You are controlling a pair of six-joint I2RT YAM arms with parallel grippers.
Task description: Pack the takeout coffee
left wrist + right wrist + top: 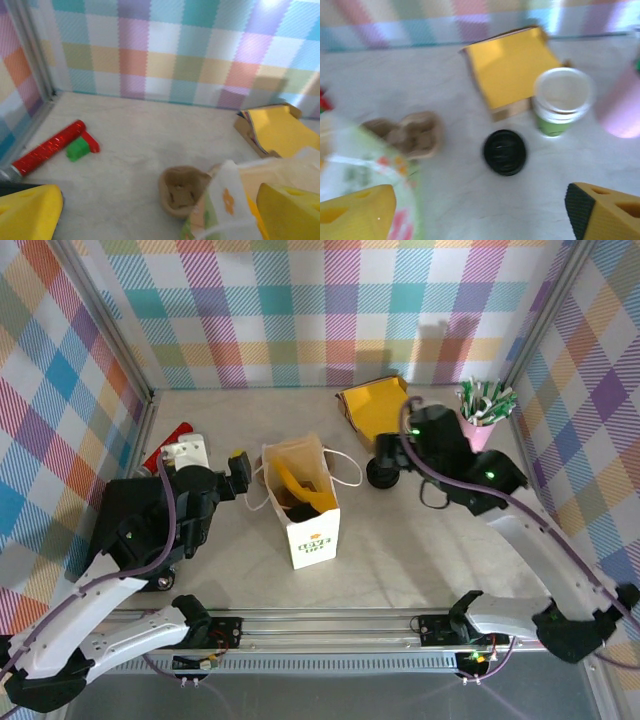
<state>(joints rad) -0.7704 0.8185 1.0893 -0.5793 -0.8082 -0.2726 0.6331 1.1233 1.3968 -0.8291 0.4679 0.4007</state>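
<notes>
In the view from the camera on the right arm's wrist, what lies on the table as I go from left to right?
paper bag → brown cardboard holder → black lid → white-and-green cup → pink cup. The yellow pad is left out, since it spans the lid and the cup.

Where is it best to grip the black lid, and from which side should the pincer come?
Probably by its rim, on two opposite edges, from straight above: the black lid lies flat on the table, with free space in front and to the left of it.
</notes>
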